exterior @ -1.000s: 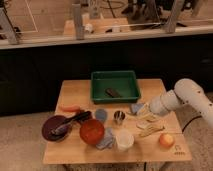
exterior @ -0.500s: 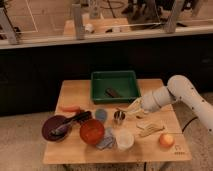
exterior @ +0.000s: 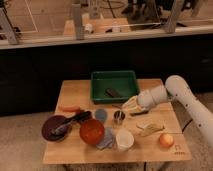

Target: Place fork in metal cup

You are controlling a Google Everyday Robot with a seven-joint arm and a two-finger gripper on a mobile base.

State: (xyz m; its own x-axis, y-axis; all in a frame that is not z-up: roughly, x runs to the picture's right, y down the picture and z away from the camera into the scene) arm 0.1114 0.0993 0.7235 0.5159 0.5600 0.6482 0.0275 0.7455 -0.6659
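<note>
The metal cup (exterior: 119,117) stands upright near the middle of the wooden table (exterior: 75,92), small and shiny with a dark inside. My gripper (exterior: 131,104) hangs just above and to the right of it, at the end of the white arm (exterior: 175,92) reaching in from the right. I cannot make out the fork; it may be hidden at the gripper. A dark slim shape (exterior: 138,113) lies on the table just below the gripper.
A green tray (exterior: 114,80) with a dark object (exterior: 112,92) sits behind the cup. A blue-grey cup (exterior: 101,114), red bowl (exterior: 92,131), white cup (exterior: 124,139), tan utensil (exterior: 150,128), orange fruit (exterior: 166,140) and purple plate (exterior: 52,126) crowd the front.
My gripper and forearm have moved a short way left and slightly up, near the metal cup. The other objects have not moved.
</note>
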